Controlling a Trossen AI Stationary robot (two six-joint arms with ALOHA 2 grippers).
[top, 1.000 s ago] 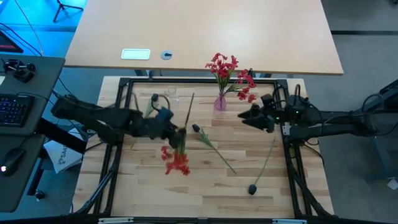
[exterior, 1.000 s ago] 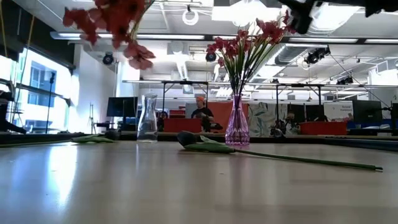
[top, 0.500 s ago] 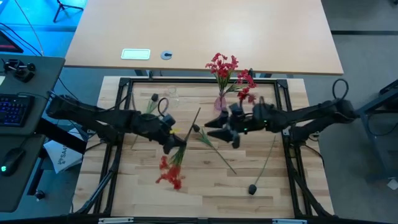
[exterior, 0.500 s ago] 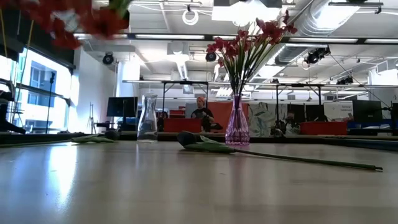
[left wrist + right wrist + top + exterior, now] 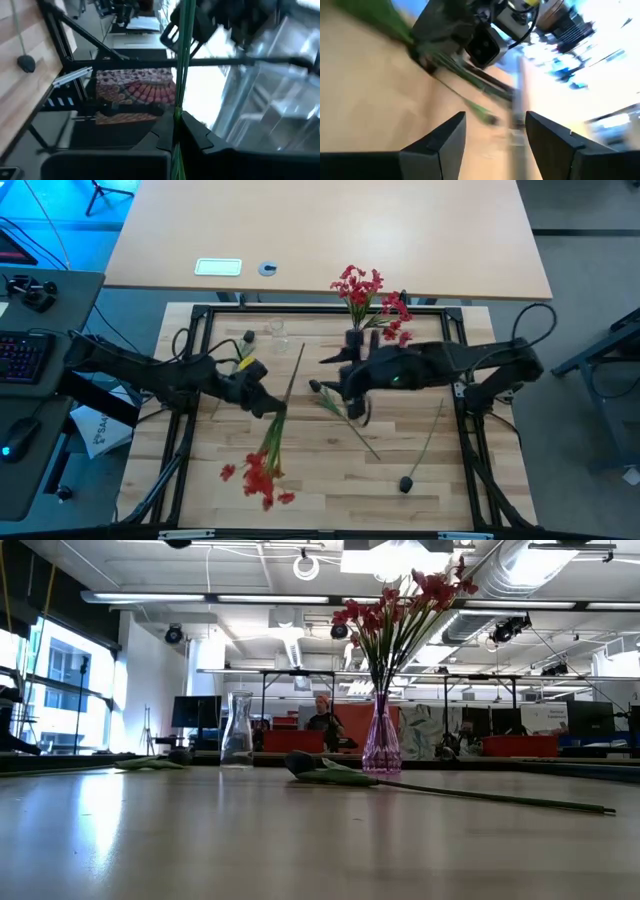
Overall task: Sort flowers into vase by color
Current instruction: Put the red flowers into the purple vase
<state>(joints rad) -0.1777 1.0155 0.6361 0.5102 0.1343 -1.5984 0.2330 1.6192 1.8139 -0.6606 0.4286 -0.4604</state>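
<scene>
My left gripper (image 5: 268,408) is shut on a red flower spray (image 5: 256,480), held in the air over the table's middle left. The spray's bare stem end (image 5: 300,350) points toward the far edge. My right gripper (image 5: 338,380) is open and hovers right of that stem, facing it (image 5: 495,120). The purple vase (image 5: 381,745) stands at the far edge with several red sprays (image 5: 365,292) in it. A clear vase (image 5: 237,730) stands left of it. Dark buds lie on the table: one in the middle (image 5: 314,387), one near the right (image 5: 407,483), one far left (image 5: 247,337). My left gripper pinches the red spray's green stem (image 5: 176,117) between its two fingers, about halfway along, with the fingers lying across it. The spray is lifted clear and tilted. Its blossoms reach toward the near edge and its bare end toward the far edge.
A black frame rail (image 5: 200,360) runs around the wooden table. The middle bud's long stem (image 5: 355,430) lies slanted below my right gripper. The near part of the table (image 5: 340,490) holds only the right bud.
My right arm has swung from the table's right side toward the middle, ending close to the held stem. My left gripper has shifted slightly left and tipped the spray. Its blossoms have swung toward the near-left corner and gone out of the low view.
</scene>
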